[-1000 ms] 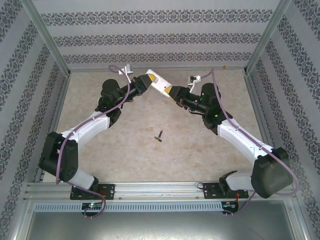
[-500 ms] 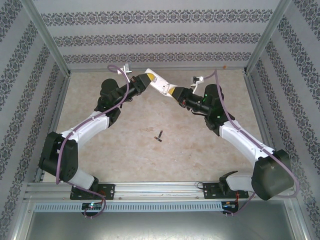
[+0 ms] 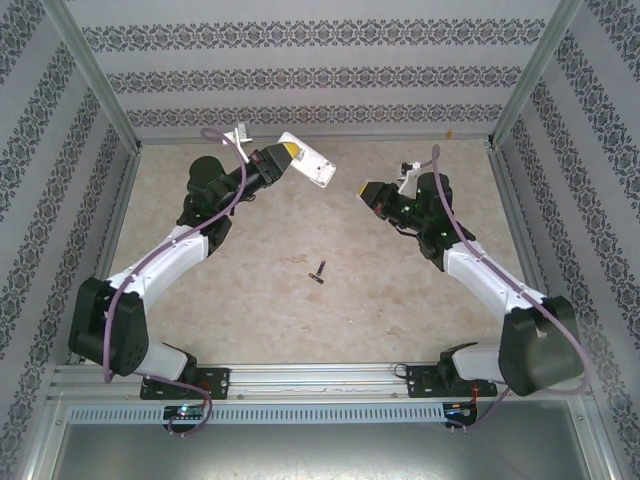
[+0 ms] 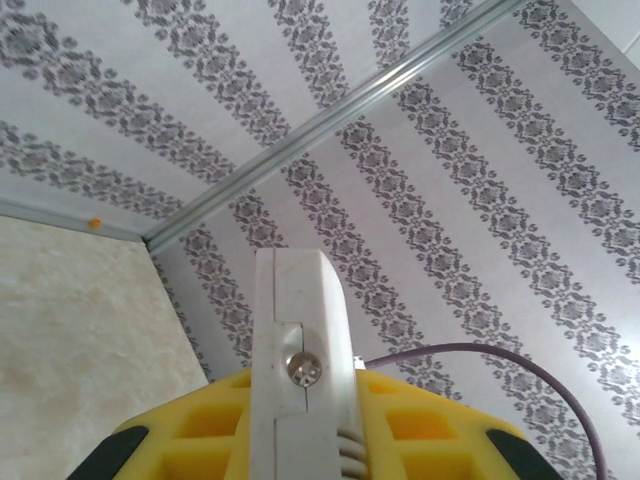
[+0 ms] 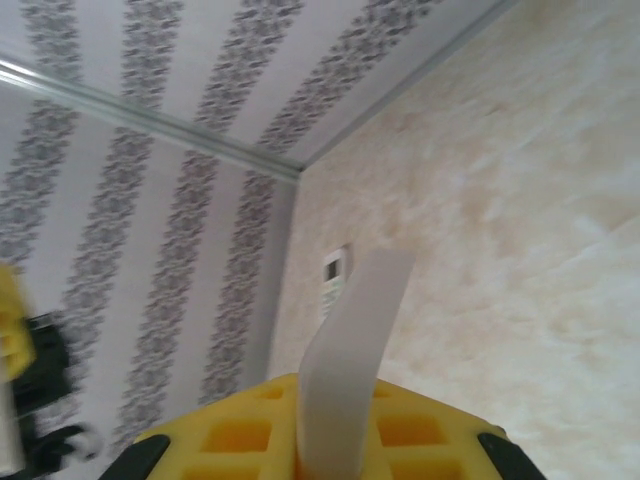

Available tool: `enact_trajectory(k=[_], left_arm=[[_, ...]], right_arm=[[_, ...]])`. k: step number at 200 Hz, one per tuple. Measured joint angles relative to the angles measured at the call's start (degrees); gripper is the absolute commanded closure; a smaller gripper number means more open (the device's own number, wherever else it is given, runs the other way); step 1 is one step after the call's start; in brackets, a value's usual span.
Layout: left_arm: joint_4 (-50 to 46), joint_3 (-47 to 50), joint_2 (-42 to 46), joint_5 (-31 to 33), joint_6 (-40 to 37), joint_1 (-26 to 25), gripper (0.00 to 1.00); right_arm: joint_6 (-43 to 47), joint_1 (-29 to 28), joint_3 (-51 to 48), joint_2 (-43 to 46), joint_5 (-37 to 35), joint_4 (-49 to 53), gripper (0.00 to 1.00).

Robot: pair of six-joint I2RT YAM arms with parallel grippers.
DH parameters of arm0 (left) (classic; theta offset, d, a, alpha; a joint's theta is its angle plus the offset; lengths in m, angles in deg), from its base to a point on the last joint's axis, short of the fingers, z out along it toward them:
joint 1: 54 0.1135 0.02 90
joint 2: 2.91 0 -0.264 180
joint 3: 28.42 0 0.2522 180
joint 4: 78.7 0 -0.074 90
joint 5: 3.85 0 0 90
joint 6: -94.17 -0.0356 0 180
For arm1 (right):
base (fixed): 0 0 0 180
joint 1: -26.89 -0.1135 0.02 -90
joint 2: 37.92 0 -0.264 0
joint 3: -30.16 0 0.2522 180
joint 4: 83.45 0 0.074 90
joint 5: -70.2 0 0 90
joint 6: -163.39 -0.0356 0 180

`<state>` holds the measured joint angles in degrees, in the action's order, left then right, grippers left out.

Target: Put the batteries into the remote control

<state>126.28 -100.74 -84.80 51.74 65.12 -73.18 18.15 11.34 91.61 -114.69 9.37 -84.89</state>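
Left hand [image 3: 286, 153] pinches the white remote [image 3: 310, 163] by one end, aloft over the far-middle part of the table [image 3: 250, 300]. Right hand [image 3: 372, 191] is pressed on a thin white strip [image 5: 350, 330], probably the battery cover. I'd set that strip down well clear of the batteries [image 3: 318, 270], then take one across its middle with the remote held steady. Its long axis runs out from the left pads, free end pointing right and slightly nearward. The batteries lie mid-table, slanted.

Grippers aren't meeting anymore: left gripper [image 3: 285, 154] kept hold of the remote control [image 3: 310, 163], and right gripper [image 3: 369, 189] backed away right, taking a thin white cover [image 5: 350, 370] with it.
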Motion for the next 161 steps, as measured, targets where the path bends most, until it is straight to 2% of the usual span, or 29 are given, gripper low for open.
enact_trajectory(k=[48,83,100,119,161], left_arm=[[-5.9,2.6,3.4,1.9,-5.8,0.2,1.0],[-8.7,4.9,3.3,2.1,-7.1,0.2,1.0],[-9.0,5.3,3.1,2.1,-7.3,0.2,1.0],[-9.2,5.5,3.0,2.1,-7.5,0.2,1.0],[-9.3,5.5,3.0,2.1,-7.9,0.2,1.0]], right_arm=[[9.3,1.9,0.6,-19.2,-2.4,2.4,0.83],[12.0,1.9,1.1,-27.8,-4.3,3.7,0.75],[11.7,1.9,1.1,-28.2,-4.6,3.4,0.63],[11.5,1.8,0.3,-26.9,-5.7,3.0,0.54],[9.3,6.2,-6.1,-17.0,-10.3,6.6,0.32]])
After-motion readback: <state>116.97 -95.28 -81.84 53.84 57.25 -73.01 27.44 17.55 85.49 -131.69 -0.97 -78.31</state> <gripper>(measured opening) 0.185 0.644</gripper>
